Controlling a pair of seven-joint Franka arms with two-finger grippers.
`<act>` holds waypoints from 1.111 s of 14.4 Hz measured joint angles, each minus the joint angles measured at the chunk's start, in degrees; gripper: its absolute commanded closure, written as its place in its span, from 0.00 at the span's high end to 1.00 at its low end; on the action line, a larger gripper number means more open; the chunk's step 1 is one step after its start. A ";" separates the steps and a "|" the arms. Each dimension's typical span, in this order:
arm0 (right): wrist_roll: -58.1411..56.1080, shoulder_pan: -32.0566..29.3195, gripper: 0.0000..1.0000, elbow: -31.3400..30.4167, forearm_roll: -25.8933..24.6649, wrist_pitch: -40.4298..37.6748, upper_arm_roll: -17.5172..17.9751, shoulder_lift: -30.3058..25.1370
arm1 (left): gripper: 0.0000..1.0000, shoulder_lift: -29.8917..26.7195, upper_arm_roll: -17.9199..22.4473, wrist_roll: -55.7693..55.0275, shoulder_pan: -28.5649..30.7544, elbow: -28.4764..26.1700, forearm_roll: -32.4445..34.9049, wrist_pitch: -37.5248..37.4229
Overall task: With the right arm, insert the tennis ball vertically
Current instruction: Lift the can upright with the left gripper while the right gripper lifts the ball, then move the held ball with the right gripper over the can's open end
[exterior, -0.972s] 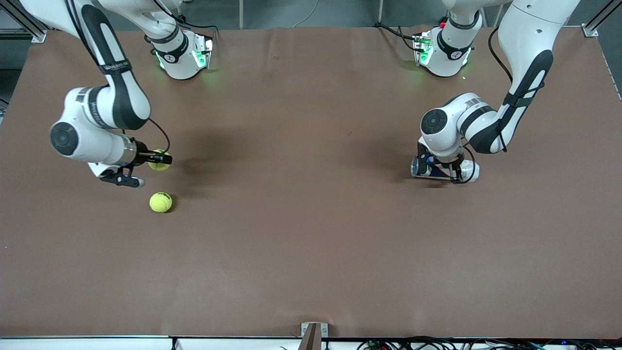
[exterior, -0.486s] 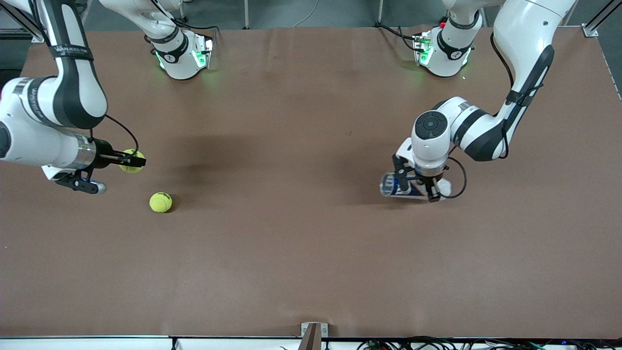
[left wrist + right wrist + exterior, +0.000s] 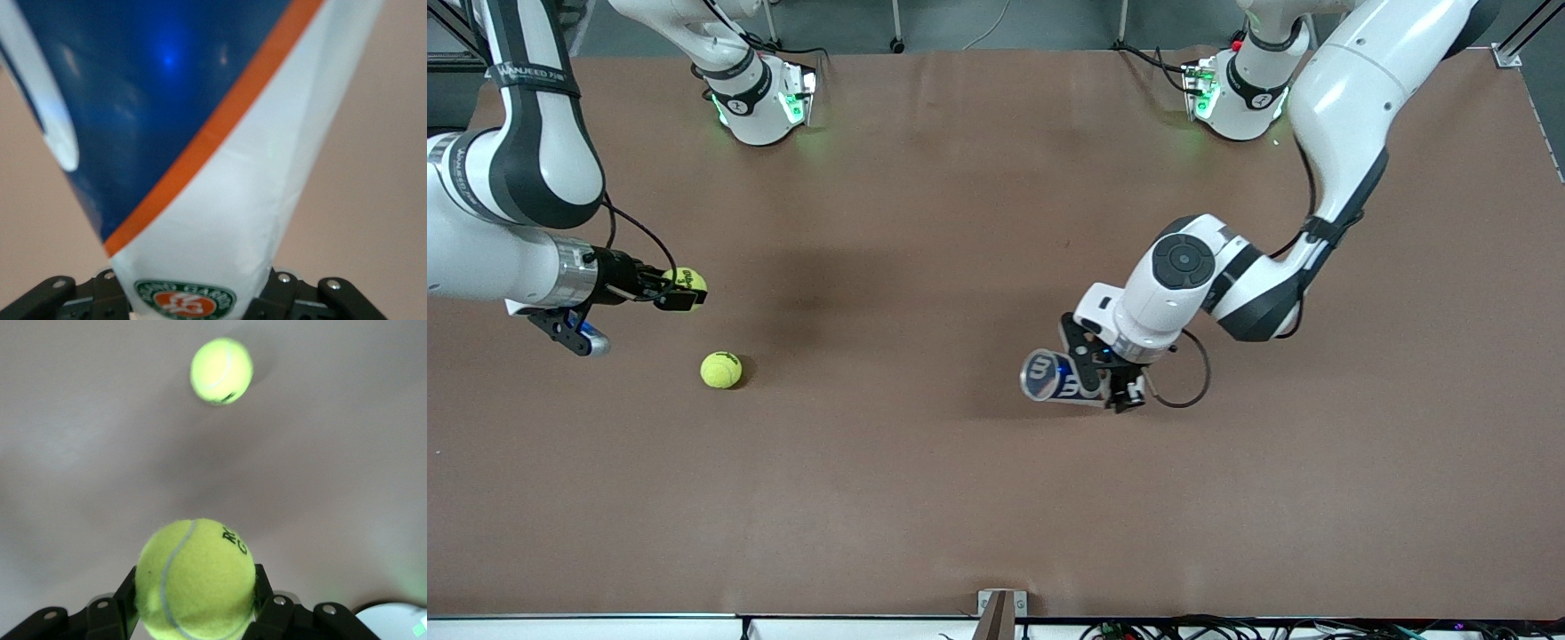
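My right gripper (image 3: 683,292) is shut on a yellow-green tennis ball (image 3: 686,280) and holds it above the table at the right arm's end. In the right wrist view the ball (image 3: 197,580) sits between the black fingers (image 3: 127,593). A second tennis ball (image 3: 721,370) lies loose on the brown table, also in the right wrist view (image 3: 221,371). My left gripper (image 3: 1104,380) is shut on a blue and white ball can (image 3: 1049,377) with an orange stripe (image 3: 200,133). The can is held on its side over the middle of the table, its round end toward the right arm.
The brown table (image 3: 925,498) carries nothing else. The two arm bases (image 3: 760,98) (image 3: 1236,93) stand along its edge farthest from the front camera. A small metal bracket (image 3: 1000,609) sits at the nearest edge.
The left arm has carried the can away from its end toward the middle of the table. The right arm drew back toward its own end, with the ball still gripped.
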 measured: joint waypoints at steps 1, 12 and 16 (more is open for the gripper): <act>2.85 0.31 0.04 0.68 1.98 -0.56 0.05 -0.01 | 0.62 0.92 -0.02 -2.38 -1.13 0.37 -0.58 3.36; 32.15 13.34 0.03 13.61 7.72 -0.63 0.71 1.84 | 0.62 12.02 0.46 -22.21 -10.35 0.49 -1.04 37.46; 40.79 16.72 0.03 19.77 8.50 -0.43 0.71 6.43 | 0.65 17.44 0.81 -22.12 -11.81 0.60 -1.04 44.80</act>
